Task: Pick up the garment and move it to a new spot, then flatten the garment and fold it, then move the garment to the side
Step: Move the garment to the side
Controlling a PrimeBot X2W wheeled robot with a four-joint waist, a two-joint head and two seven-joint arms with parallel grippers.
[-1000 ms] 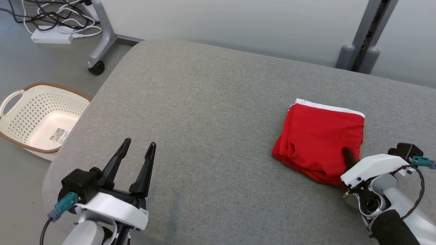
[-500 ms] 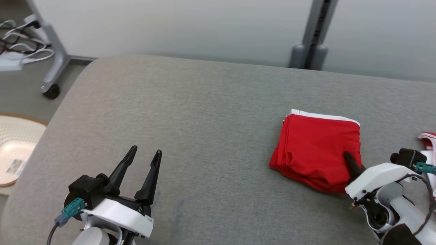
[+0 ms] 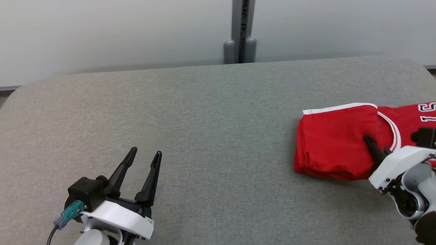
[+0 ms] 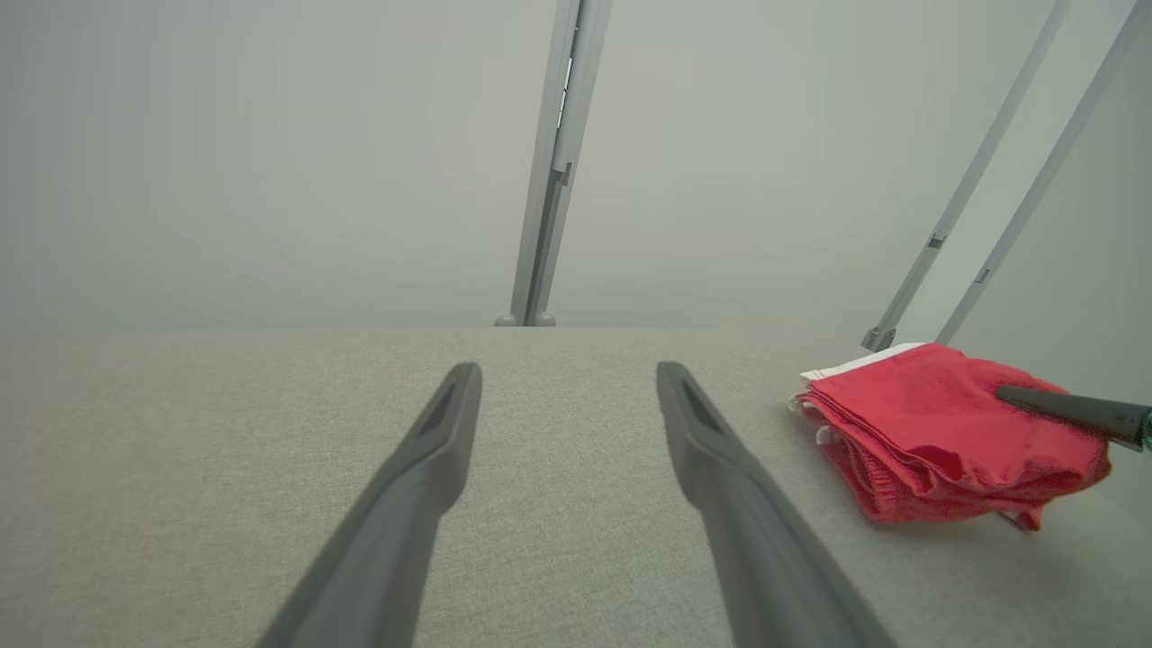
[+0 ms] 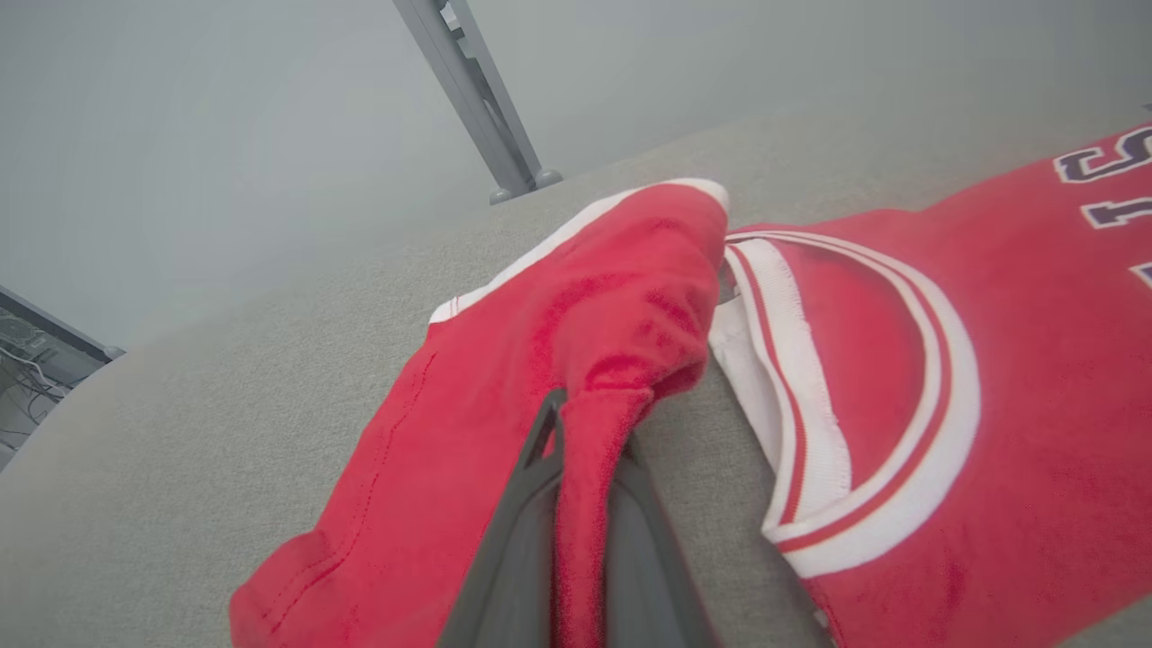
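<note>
Fingers (image 5: 517,540) of our right gripper (image 3: 374,144) are clenched on a folded red garment (image 3: 335,143), pinching a raised ridge of its cloth between their tips, with the fabric bunched up and running down between them. The garment is held up above a grey padded surface (image 3: 204,112) and has a white band along the edge beyond the fingertips. Most of it spreads to the left of those fingers, where its stacked layers show along the side. Just to the right of the fingers a red jersey (image 3: 405,119) lies flat, right against the garment's far corner, though we cannot tell whether the two touch. Its curved opening, trimmed in white and red, is nearest the fingers, and dark white-edged numerals sit farther right, cut off by the frame. Our left gripper (image 3: 146,151) hovers low over bare grey surface, well apart from the garment, its fingers released and spread wide with nothing between them. From its wrist view the garment sits far to the right of its fingertips, with one dark finger of the right gripper lying on top of the cloth. Straight beyond the left fingertips, past the surface's far edge, a grey post (image 3: 240,30) stands against a pale wall (image 3: 102,34).
</note>
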